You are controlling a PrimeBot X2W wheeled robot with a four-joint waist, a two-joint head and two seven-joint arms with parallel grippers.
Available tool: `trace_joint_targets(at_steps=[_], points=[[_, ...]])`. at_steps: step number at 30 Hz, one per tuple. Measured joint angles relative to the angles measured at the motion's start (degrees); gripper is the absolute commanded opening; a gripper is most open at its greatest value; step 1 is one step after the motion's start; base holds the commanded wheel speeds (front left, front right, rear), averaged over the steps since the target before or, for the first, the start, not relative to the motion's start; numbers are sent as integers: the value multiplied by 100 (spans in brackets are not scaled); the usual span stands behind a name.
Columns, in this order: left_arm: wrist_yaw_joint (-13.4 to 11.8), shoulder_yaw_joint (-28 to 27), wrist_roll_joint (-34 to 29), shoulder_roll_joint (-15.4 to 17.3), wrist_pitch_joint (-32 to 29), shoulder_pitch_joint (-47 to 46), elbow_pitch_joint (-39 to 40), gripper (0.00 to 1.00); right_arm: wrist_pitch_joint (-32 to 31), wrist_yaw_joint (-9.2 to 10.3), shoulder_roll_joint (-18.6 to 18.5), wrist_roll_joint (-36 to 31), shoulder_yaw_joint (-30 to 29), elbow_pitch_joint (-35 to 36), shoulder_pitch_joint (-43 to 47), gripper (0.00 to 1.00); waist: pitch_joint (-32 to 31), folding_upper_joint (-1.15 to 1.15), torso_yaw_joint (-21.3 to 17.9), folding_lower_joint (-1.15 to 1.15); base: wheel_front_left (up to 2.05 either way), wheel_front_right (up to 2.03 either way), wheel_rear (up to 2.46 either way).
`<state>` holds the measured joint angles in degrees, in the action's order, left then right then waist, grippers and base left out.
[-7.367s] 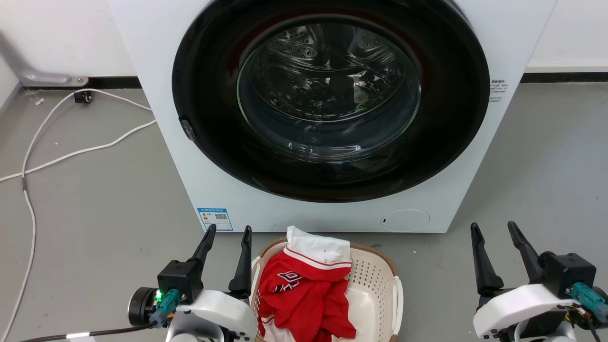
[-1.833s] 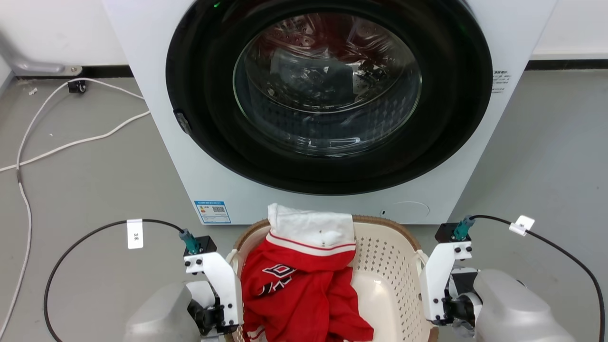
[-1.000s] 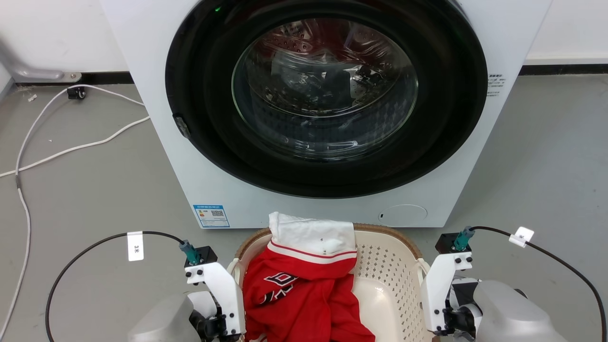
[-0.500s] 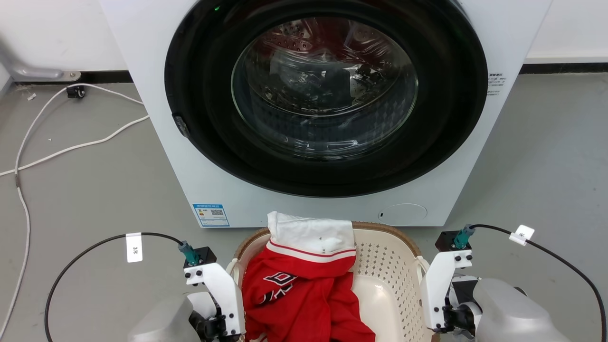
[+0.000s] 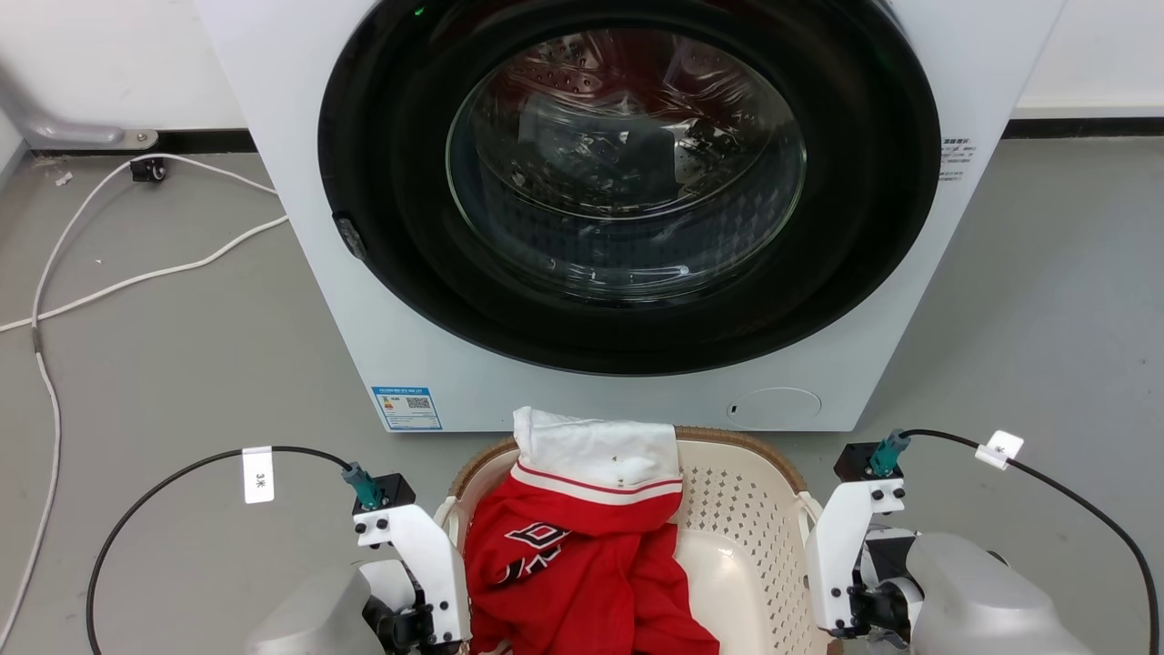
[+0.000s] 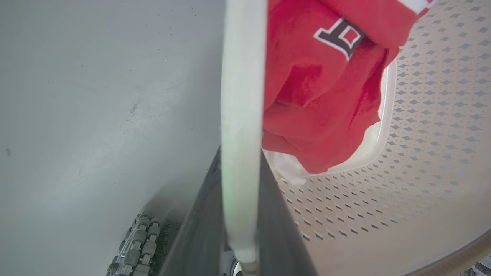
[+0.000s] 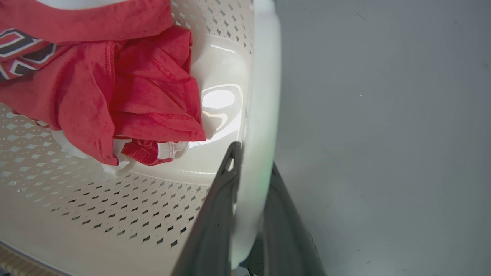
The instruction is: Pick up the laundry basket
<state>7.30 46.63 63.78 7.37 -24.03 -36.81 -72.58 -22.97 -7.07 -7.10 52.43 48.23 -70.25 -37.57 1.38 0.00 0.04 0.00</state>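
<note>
Since both loops are pinched, you're at the lift step. The laundry basket point(image 5: 737, 509) sits at 6 o'clock in the head view, just in front of the washing machine point(image 5: 273, 136) at 12.

The left pincer point(image 6: 240, 153) is narrow, clamped on the left handle point(image 6: 241, 96) at the basket's 9 o'clock. The right pincer point(image 7: 253, 157) is likewise clamped on the right handle point(image 7: 264, 76) at 3 o'clock. Can't tell whether the base is off the floor point(image 5: 164, 364).

Handling, my read: a light, thin plastic shell whose perforated walls will flex. The loops look smooth and could slide or pivot between the fingers. The load is one red garment point(image 5: 582, 564) with white trim. It's soft, bunched towards 9 o'clock and draped over the far rim, so expect a slight tilt left.

The handles are the right hold. Raise both arms level, in sync and slow, or the basket may twist and a loop slip out.
</note>
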Motion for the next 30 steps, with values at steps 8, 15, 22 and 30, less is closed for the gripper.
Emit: trace_joint_targets(at_steps=[8, 15, 22, 30], points=[[0, 44, 44, 0, 9, 0, -5, 0, 2, 0, -1, 90, 73, -23, -12, 0, 14, 0, 3, 0, 0, 0, 0], [-8, 78, 76, 2, 35, 0, -3, 0, 26, 0, -2, 153, 133, -34, -29, 0, 26, 0, 0, 0, 0, 0, 0], [-8, 104, 109, 10, 53, 0, 4, 0, 34, 0, -3, 202, 183, -45, -36, 0, 35, 0, 3, 0, 0, 0, 0], [-8, 130, 153, 15, 77, 0, 9, 0, 73, 0, -3, 267, 233, -67, -81, 0, 43, 0, -2, 0, 0, 0, 0]])
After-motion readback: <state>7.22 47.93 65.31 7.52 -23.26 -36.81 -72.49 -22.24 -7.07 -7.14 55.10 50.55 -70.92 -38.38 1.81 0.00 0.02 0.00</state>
